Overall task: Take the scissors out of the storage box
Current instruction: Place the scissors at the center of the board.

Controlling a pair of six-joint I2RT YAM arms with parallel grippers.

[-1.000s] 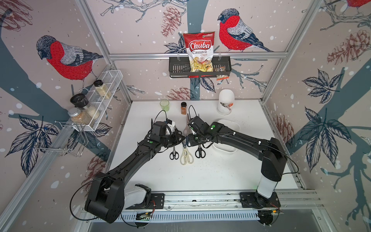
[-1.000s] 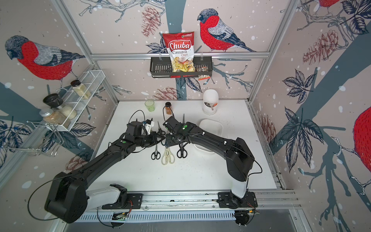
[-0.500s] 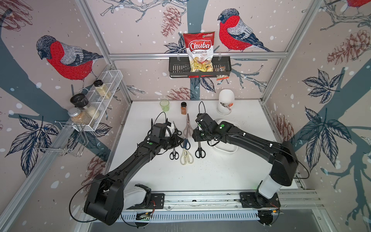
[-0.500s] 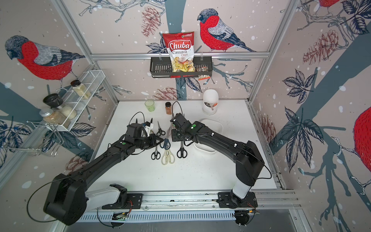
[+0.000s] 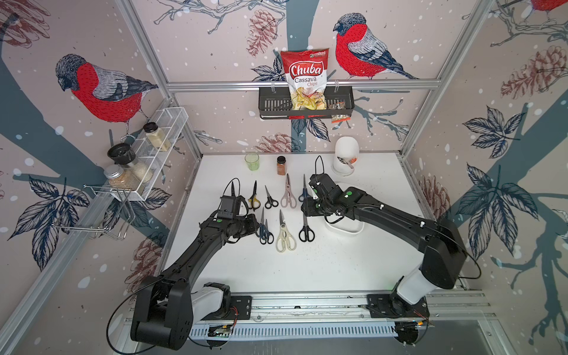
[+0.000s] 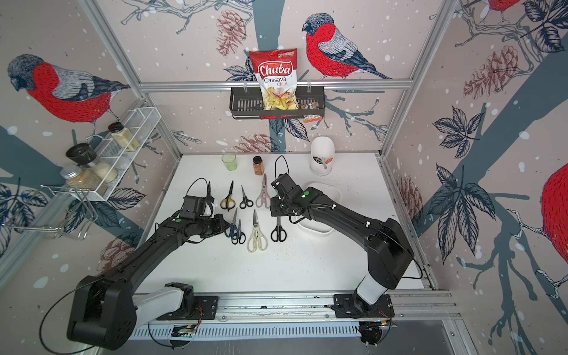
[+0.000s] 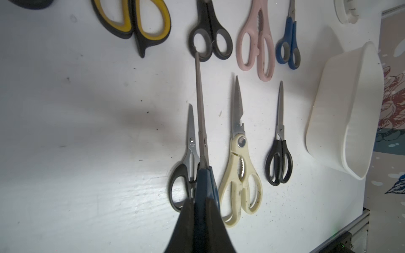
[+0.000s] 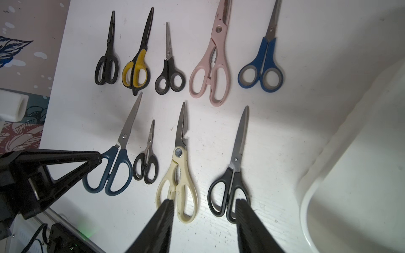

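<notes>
Several scissors lie in two rows on the white table, among them a yellow-and-black pair (image 5: 254,200), a pink pair (image 5: 288,196), a cream pair (image 5: 285,239) and a black pair (image 5: 306,232). My left gripper (image 5: 256,229) (image 7: 200,198) is shut on the handle of the navy scissors (image 7: 200,122) (image 8: 114,173), low at the left end of the near row. My right gripper (image 8: 205,203) (image 5: 307,209) hangs open over the black pair (image 8: 230,188), nothing between its fingers. The white storage box (image 5: 345,230) (image 8: 350,175) sits under the right arm; no scissors show in its visible inside.
A green cup (image 5: 252,161), a spice jar (image 5: 281,165) and a tall white domed container (image 5: 345,155) stand along the table's back edge. A black wall basket (image 5: 273,106) holds a chips bag. A wire rack with jars (image 5: 144,159) hangs on the left wall.
My right gripper has opened and pulled back to the right, away from the navy scissors now held by my left gripper. The left arm with the navy scissors has moved left and down.
</notes>
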